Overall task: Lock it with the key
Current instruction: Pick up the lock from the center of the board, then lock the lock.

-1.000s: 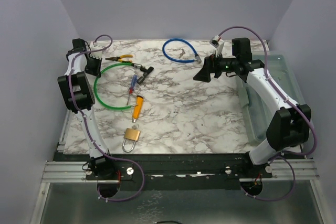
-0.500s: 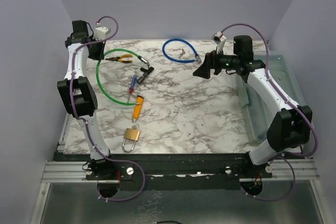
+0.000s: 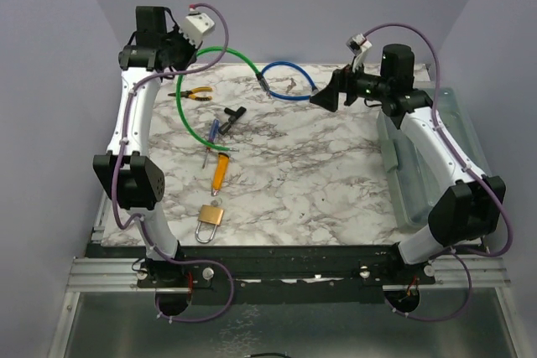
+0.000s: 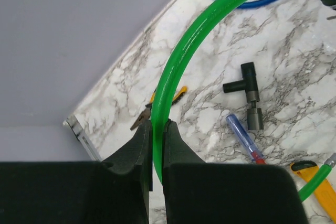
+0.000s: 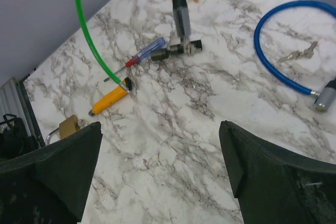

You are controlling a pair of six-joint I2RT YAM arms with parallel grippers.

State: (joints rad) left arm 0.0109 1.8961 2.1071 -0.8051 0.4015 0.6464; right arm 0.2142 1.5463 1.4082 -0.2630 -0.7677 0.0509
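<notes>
Lilac walls (image 3: 294, 6) enclose a marble-patterned table (image 3: 319, 190); a clear plastic bin (image 3: 419, 182) sits along its right edge.

The left arm reaches high over the far left corner. Its left gripper (image 4: 156, 129) is nearly closed, the two fingers pinching a green cable lock (image 4: 176, 56). From the grip the cable arches rightward in the air to a dark lock head (image 5: 182, 17), which hangs near the blue loop. The other run curves down to the table and ends beside the yellow-handled tool.

The right arm extends over the far right of the table. The right gripper (image 3: 329, 94) hovers with its jaws spread wide, holding nothing.

A blue cable lock (image 5: 256, 43) lies coiled on the far centre of the table. A small bunch of keys (image 5: 299, 53) rests inside its loop.

A brass padlock (image 3: 210, 217) lies near the front edge, left of centre. Just beyond it lies the yellow-handled tool (image 3: 220, 171). Farther back is a screwdriver (image 4: 244, 140) with a blue and red handle. A black T-shaped piece (image 4: 249, 80) lies just beside the screwdriver. Yellow-handled pliers (image 3: 195, 94) lie at the far left, below the lifted green cable.
</notes>
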